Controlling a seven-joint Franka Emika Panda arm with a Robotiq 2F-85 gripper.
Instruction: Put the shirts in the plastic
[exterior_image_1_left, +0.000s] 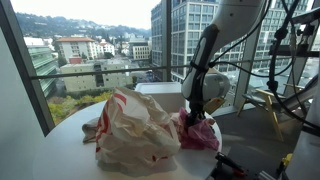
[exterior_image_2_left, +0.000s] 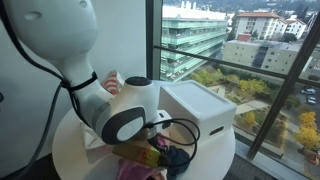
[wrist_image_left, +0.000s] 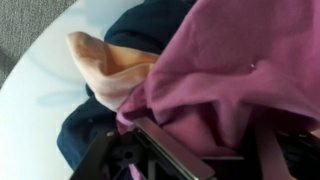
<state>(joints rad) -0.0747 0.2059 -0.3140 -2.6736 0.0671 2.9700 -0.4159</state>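
The shirts (exterior_image_1_left: 203, 133) are a crumpled magenta-pink heap with dark blue cloth folded in. They lie on the round white table (exterior_image_1_left: 62, 150), just beside the plastic (exterior_image_1_left: 135, 130), a wrinkled white bag with red marks. The gripper (exterior_image_1_left: 193, 114) points down into the heap, touching the fabric. Cloth drapes over its fingers in the wrist view, and the jaws are mostly open, with no grip yet; whether they are moving cannot be told.
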